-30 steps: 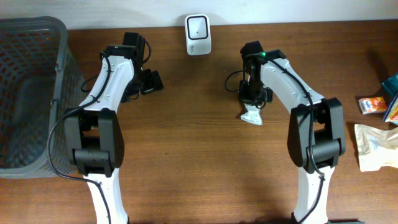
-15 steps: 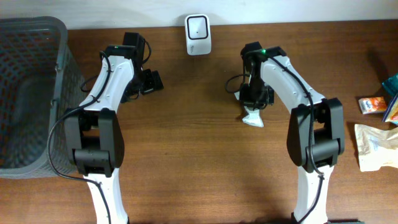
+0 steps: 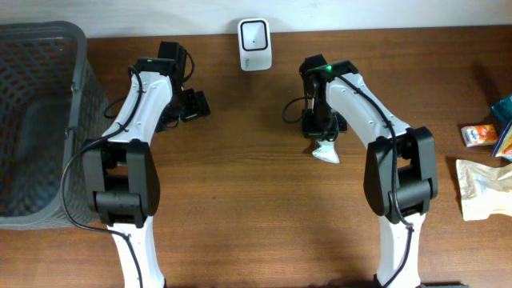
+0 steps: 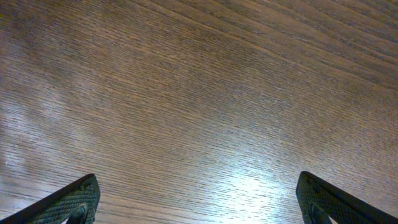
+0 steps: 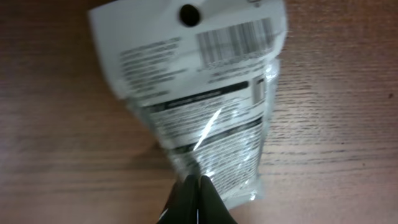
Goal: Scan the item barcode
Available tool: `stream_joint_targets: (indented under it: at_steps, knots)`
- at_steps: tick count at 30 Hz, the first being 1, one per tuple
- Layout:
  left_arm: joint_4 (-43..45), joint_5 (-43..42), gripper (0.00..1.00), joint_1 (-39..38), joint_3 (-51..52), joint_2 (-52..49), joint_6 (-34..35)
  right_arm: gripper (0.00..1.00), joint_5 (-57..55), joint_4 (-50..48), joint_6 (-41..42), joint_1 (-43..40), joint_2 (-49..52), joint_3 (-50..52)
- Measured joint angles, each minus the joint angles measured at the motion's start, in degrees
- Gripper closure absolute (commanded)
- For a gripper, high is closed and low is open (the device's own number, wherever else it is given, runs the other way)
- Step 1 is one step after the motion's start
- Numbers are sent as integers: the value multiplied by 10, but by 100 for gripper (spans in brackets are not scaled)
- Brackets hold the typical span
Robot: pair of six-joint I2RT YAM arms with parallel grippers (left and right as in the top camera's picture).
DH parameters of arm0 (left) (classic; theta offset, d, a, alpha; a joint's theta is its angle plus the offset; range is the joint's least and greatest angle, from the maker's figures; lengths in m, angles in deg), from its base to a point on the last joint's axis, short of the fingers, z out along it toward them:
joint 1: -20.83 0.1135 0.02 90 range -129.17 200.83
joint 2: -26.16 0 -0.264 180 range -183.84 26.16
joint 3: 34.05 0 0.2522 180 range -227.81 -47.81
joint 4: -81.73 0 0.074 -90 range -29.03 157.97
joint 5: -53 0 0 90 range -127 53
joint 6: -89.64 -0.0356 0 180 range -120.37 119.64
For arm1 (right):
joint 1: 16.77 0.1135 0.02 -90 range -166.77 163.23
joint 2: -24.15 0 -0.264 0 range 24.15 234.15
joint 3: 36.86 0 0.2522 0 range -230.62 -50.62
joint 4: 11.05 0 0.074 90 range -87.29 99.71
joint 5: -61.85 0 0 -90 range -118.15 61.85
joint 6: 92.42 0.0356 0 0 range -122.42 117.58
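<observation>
Pouch (image 5: 193, 106): white plastic sachet with black print, pinched at its 6 o'clock edge by the right gripper (image 5: 194, 188). In the right wrist view we see it tilted, its top leaning toward 11 o'clock.
Pouch location: on the overhead view it sits toward 3 o'clock from table centre and sticks out at 6 o'clock from under the right wrist. We can't tell whether it touches the wood or hangs just above it.
Barcode (image 5: 236, 38): at 1 o'clock on the pouch face, just beside the hang hole (image 5: 186, 14), turned toward the wrist camera.
Right gripper state: fingers pressed together on the pouch's bottom seam, and we see no gap between them.
Left gripper (image 4: 199, 204): spread wide, nothing between the fingertips, and we see only bare wood under it.
Left gripper location: toward 10 o'clock from table centre on the overhead view, well apart from the pouch.
Scanner (image 3: 254, 34): white box with a dark window, at the table's 12 o'clock edge. It sits at 11 o'clock from the pouch, not touching it.
Basket (image 3: 76, 48): dark mesh, at the 9 o'clock edge, near the left arm.
Table (image 3: 240, 208): brown wood grain.
Other goods: orange packet (image 3: 478, 134) and cream bag (image 3: 484, 188), both at the 3 o'clock edge, well apart from both arms.
</observation>
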Motion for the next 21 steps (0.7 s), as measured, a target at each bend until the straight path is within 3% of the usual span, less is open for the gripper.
stream_joint_targets:
  at_steps: [11, 21]
  knots:
    - [0, 0, 1, 0, 0, 0, 0, 96, -15, -49, 7, 0, -12, 49]
    - [0, 0, 1, 0, 0, 0, 0, 96, -7, 55, 7, 0, 0, -33]
